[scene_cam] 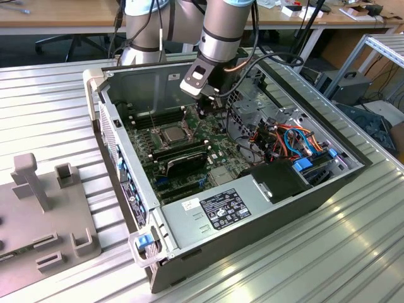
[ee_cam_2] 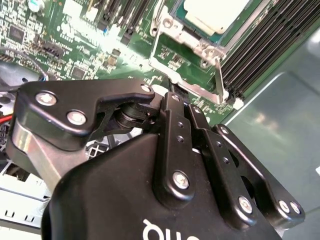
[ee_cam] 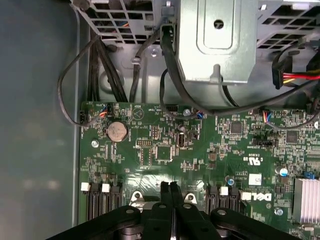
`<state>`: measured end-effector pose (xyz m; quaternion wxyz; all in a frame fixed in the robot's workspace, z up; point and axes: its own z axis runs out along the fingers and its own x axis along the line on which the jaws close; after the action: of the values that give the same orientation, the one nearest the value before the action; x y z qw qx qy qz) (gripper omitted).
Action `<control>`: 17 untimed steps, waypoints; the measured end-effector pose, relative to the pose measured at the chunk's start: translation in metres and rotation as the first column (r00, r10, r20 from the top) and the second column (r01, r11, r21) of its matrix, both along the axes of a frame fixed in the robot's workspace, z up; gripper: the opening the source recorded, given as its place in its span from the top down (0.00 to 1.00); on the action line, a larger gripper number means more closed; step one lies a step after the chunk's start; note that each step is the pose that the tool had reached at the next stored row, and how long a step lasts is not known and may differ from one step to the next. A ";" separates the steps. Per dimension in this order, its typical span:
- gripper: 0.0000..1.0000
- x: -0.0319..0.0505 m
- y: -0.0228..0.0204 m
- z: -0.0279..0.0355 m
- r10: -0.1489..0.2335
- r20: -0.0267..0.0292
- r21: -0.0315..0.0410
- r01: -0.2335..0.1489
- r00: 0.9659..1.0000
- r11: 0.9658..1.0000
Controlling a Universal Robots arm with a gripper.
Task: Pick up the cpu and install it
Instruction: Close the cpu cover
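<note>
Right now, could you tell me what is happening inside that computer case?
A robot arm's claw hangs shut over the motherboard inside the open computer case, with nothing between its fingers. The cpu sits in its socket, apart from the claw. In the second wrist view the shiny retention frame is swung open beside the chip, not closed over it.

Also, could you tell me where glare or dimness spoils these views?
Second wrist view: glare washes out the small silver-grey square cpu; exterior view: the ribbed metal table shines bright; first wrist view: the grey case wall looks dim.
</note>
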<state>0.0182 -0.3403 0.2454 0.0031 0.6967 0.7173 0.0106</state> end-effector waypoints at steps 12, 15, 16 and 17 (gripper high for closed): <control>0.89 -0.0313 0.0007 -0.0001 0.000 0.000 0.000 0.000 1.000 1.000; 0.89 -0.0315 0.0006 0.0000 0.000 0.000 0.000 0.000 1.000 1.000; 0.89 -0.0315 0.0006 0.0000 0.000 0.000 0.000 0.000 1.000 1.000; 0.89 -0.0316 0.0006 0.0000 0.000 0.000 0.000 0.000 1.000 1.000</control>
<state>-0.0134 -0.3397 0.2454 0.0030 0.6967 0.7173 0.0106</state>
